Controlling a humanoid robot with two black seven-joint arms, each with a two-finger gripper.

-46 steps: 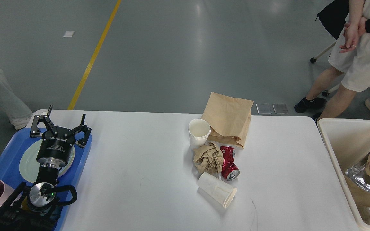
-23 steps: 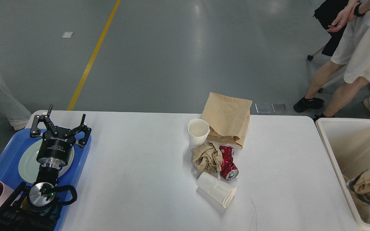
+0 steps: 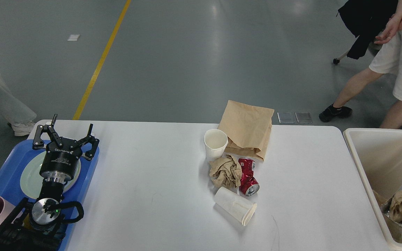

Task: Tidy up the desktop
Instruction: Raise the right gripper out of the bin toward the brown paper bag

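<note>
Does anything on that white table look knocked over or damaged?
Yes. On the desktop, one paper cup lies tipped on its side, while the other cup stands upright. Between them, a red can is crushed and dented beside a crumpled brown paper wad. A wrinkled paper bag lies flat behind them.

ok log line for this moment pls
left gripper open over blue tray | right gripper just seen in bin | desktop: brown paper bag, two paper cups, crumpled paper, crushed red can uncollected
</note>
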